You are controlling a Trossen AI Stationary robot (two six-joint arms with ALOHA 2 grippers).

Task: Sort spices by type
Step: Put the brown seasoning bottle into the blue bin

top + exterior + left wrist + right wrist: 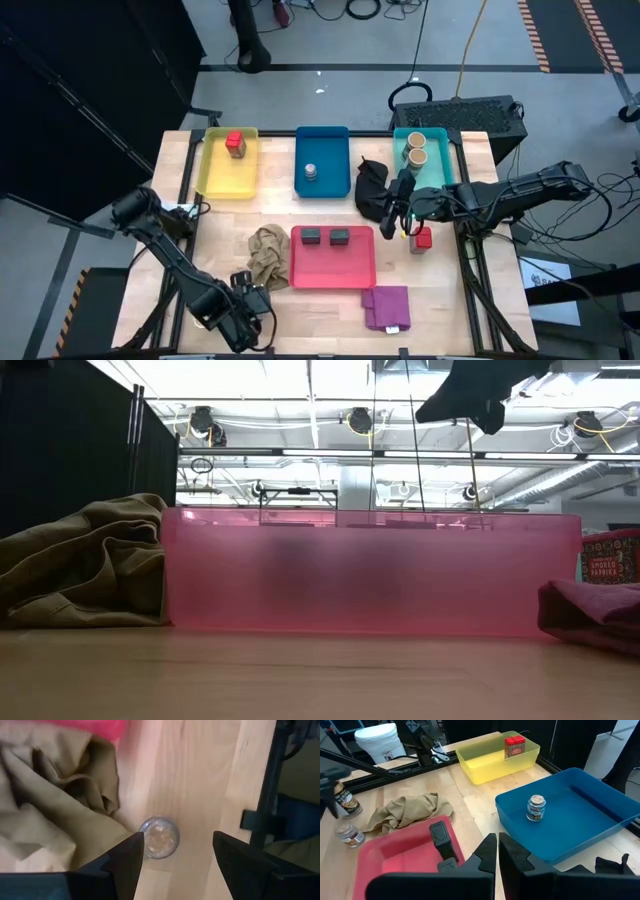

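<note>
Yellow tray (228,180), blue tray (322,150), teal tray (436,170), pink tray (333,265); beige cloth (268,254), purple cloth (386,306)

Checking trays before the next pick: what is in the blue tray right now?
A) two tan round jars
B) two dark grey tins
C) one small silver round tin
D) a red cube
C: the blue tray holds a single small silver round tin, standing alone near its middle.

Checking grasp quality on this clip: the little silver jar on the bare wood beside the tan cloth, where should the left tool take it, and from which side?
Grip the little silver jar across its round side wall, coming straight down from above. It stands upright, its lid facing the left tool, whose open fingers are still well above it. Keep the cloth-side finger clear of the tan cloth folds, which lie close to the jar.
</note>
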